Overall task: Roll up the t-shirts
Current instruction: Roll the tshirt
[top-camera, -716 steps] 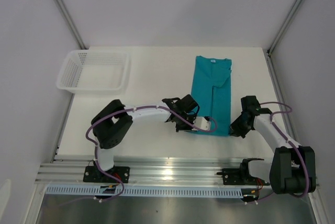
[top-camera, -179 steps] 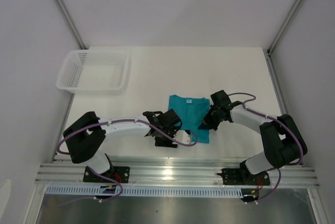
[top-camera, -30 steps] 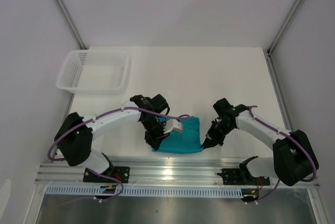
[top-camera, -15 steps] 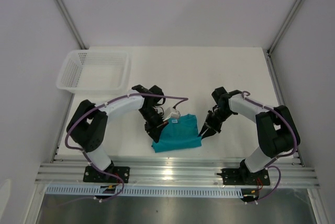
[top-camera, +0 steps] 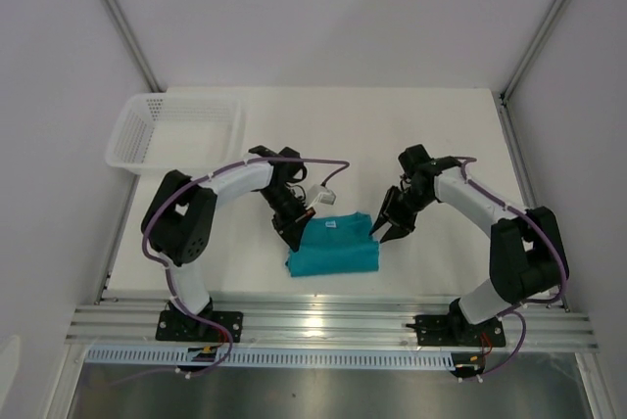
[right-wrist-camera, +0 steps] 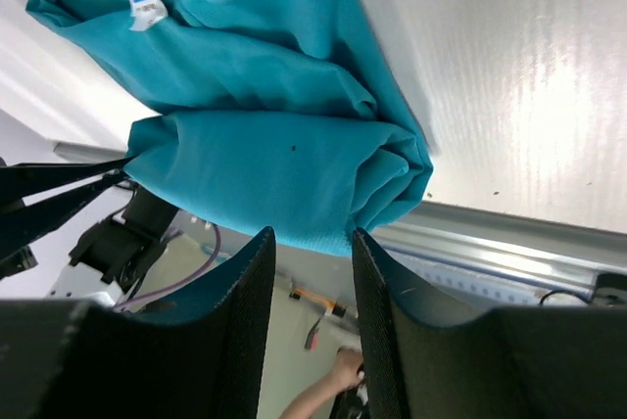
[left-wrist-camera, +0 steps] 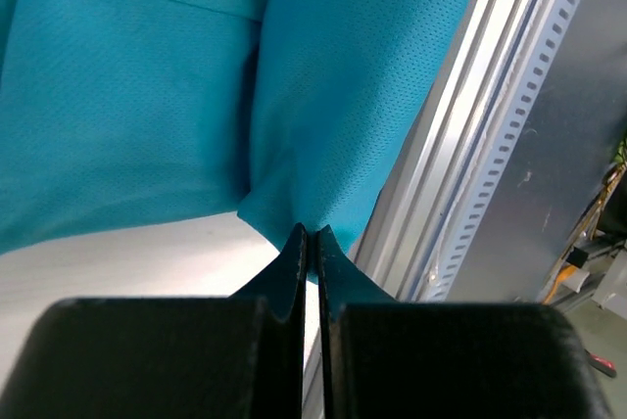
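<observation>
The teal t-shirt (top-camera: 335,245) lies as a thick folded bundle on the white table near the front edge, its white neck label (top-camera: 331,226) on top. My left gripper (top-camera: 295,235) is at the bundle's left end, shut on a corner of the cloth (left-wrist-camera: 284,145). Its tips (left-wrist-camera: 309,233) meet with the teal corner drawn to a point between them. My right gripper (top-camera: 385,231) hovers at the bundle's right end, open. From the right wrist the fingers stand apart just short of the rolled folds (right-wrist-camera: 265,164), nothing between them (right-wrist-camera: 311,235).
A white mesh basket (top-camera: 132,140) stands at the back left. The aluminium rail (top-camera: 323,316) runs along the near edge just below the shirt. Grey walls close in both sides.
The right gripper has opened and let go of the shirt's right end. Both grippers have shifted to the left, and the bundle has moved with the left one.
</observation>
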Controlling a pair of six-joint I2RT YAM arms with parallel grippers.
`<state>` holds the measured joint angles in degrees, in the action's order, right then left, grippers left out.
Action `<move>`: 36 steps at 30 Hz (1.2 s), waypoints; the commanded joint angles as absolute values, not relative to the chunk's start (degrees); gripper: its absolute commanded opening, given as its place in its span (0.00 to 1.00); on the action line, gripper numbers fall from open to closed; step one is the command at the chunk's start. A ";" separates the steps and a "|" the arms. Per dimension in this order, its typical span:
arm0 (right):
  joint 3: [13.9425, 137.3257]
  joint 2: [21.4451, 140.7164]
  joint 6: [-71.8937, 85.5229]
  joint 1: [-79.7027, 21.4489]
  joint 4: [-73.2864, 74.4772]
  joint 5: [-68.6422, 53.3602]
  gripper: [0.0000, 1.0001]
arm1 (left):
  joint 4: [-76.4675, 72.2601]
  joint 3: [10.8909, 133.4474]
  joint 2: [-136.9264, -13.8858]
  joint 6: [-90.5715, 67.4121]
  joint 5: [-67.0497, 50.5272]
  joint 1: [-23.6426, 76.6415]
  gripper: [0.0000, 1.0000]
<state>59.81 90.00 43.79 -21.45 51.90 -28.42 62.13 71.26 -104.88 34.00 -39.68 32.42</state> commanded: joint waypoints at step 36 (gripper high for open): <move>44.82 85.96 55.55 -34.72 12.29 -19.96 0.00 | 56.87 79.01 -112.94 23.47 -32.08 29.88 0.01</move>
